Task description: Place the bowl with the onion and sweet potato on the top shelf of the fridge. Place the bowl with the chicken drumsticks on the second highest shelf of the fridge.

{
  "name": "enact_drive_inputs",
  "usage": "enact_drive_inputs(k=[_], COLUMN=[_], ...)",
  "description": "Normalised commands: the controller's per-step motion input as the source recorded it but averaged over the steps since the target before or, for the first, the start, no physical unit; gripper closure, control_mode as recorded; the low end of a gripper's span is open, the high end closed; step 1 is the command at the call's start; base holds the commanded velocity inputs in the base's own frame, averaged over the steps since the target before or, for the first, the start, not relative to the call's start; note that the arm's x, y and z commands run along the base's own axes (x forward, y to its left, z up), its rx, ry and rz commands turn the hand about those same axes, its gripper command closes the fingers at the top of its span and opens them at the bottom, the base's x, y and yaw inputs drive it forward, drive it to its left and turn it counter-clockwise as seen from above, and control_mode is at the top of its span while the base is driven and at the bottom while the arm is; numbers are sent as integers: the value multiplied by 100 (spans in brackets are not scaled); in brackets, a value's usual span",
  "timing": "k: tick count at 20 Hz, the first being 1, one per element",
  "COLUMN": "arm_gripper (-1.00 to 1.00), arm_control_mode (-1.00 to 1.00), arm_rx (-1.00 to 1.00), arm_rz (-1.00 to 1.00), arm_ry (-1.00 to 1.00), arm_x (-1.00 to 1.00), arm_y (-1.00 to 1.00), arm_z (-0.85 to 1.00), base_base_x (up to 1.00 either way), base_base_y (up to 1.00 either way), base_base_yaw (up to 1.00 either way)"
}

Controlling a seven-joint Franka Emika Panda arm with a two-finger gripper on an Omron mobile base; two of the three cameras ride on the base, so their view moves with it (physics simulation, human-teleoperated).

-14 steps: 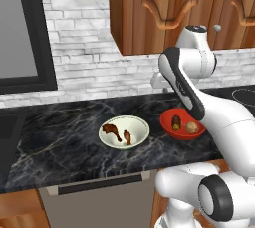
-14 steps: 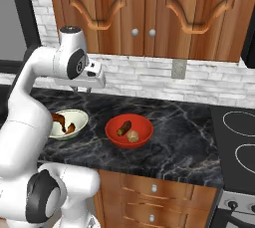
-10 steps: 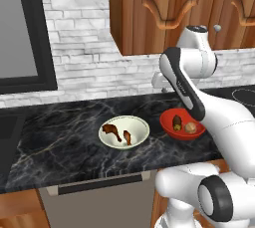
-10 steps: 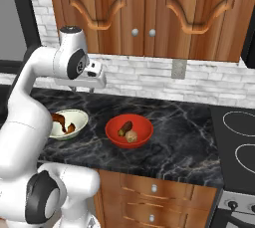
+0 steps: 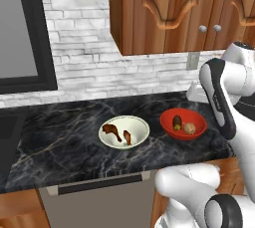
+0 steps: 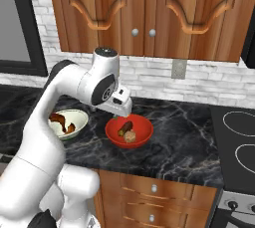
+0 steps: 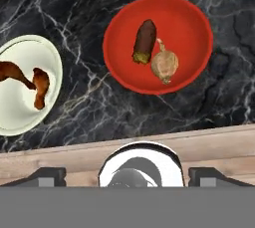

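A red bowl [image 7: 191, 15] sits on the black marble counter and holds the dark sweet potato [image 7: 144, 41] and the tan onion [image 7: 165, 64]. Left of it stands a cream bowl [image 7: 22, 115] with two chicken drumsticks [image 7: 15, 71]. In the base views the red bowl [image 6: 142, 133] and the cream bowl [image 5: 137, 127] lie side by side near the counter's front. My gripper [image 7: 128, 176] hangs open above the red bowl's rim with nothing between its fingertips [image 7: 50, 176]. In the right base view the hand [image 6: 118, 103] hovers just over the red bowl. The fridge and its shelves are out of view.
Brown wooden wall cabinets [image 6: 149, 8] hang over the counter, against a white brick wall with an outlet [image 6: 179, 67]. A stovetop [image 6: 239, 137] lies to the right. A dark-framed grey panel [image 5: 17, 28] stands at the far left. The counter's front edge [image 7: 74, 150] runs below the bowls.
The arm has swung right and down, bringing the hand from above the cream bowl's side to just over the red bowl. Neither bowl has moved.
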Motion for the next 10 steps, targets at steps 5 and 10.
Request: enact_drive_inputs(k=[5, 10], arm_gripper=[-100, -100], arm_control_mode=[-100, -100], arm_rx=[22, 26], arm_rz=[-46, -40], arm_ry=[16, 16], arm_x=[-17, 14], arm_y=[-100, -67], arm_z=[-71, -61], base_base_x=[0, 0], base_base_y=[0, 0], base_base_yaw=[0, 0])
